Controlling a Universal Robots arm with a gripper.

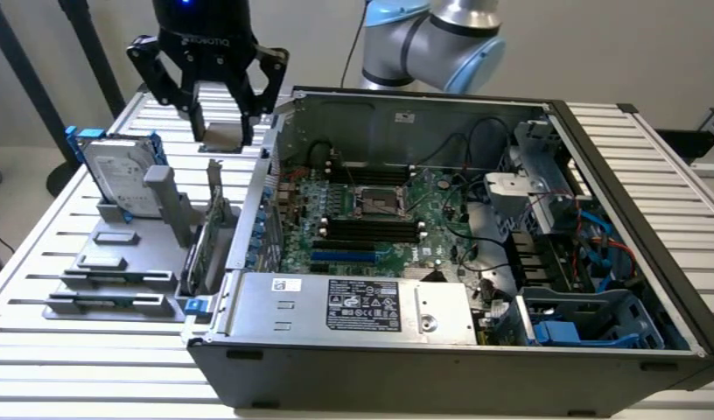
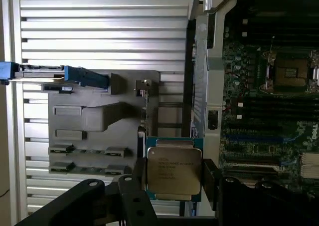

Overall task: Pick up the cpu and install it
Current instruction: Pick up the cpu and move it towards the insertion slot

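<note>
Although the claw (image 2: 173,182) hides the side edges and lower rim of the cpu (image 2: 173,161), its fingers pinch the chip between them, above the slatted table (image 1: 31,350) and just outside the computer case (image 1: 451,367). Being square, the chip has no long axis, and its metal top faces the wrist camera.

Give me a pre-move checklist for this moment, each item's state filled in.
1. Flat square silver-topped cpu clamped between the fingers: ok.
2. Cpu lifted clear of the grey plastic parts tray: ok.
3. Square metal-framed socket on the green motherboard empty: ok.
4. Gripper above the socket: not ok; it hangs outside the black computer case, at the exterior view's left.
5. Cpu turned to match the socket: cannot tell.
</note>
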